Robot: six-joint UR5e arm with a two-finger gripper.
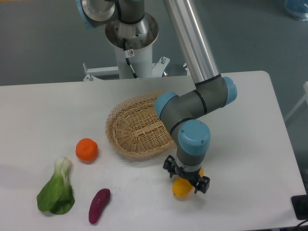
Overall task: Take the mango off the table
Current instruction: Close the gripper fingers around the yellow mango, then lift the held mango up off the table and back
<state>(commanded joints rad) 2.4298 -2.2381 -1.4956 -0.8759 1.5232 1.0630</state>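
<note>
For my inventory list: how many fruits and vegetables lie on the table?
4: orange left of the basket, greens front left, purple vegetable beside them, mango under the claw.

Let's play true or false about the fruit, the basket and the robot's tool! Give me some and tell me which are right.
1. The tool is down over the mango. True.
2. The mango lies inside the basket. False: it is on the table, in front of the basket.
3. The orange sits left of the basket. True.
4. The purple vegetable is touching the orange. False: they lie apart, with the vegetable nearer the front edge.
5. The leafy green is at the table's right side. False: it is at the left, beside the purple vegetable.
</note>
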